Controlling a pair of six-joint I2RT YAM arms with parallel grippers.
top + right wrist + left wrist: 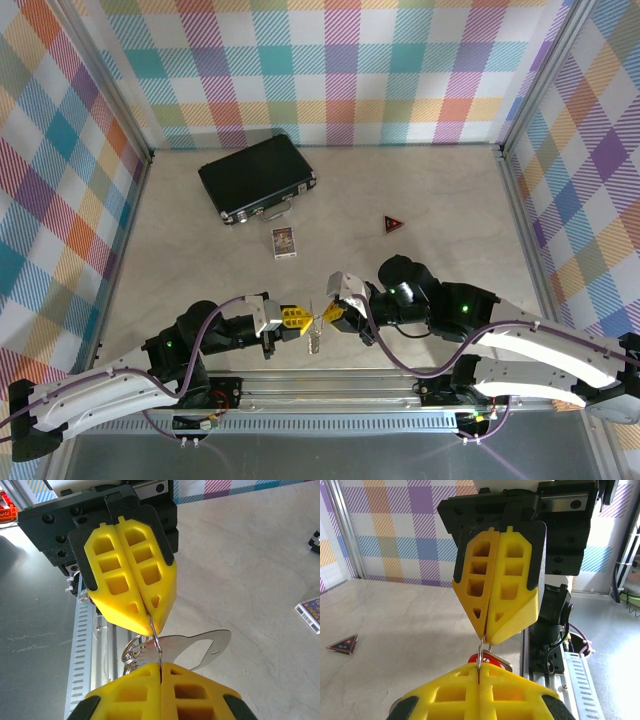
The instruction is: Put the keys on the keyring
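From above, the left jaws and right jaws meet tip to tip over the middle of the desk's [450, 190] near edge. Both are closed on the keyring [315, 330] between them. Checked walls close off the left, right and far edges. A black case [257, 178] lies near the far edge, left of centre. A small card [284, 241] and a dark red triangle [394, 224] lie mid-desk, well apart from the jaws, with bare desk between.

In the left wrist view, the left jaws are pinched shut on the ring's thin silvery wire, and the right jaws grip it just above. The keys [480, 658] show as a red tag just behind the left tips.

In the right wrist view, the right jaws are shut on the same wire. A flat silvery piece [215, 640] and small rings [131, 653] hang from the loop, and the near edge's slotted rail [80, 645] runs close by.
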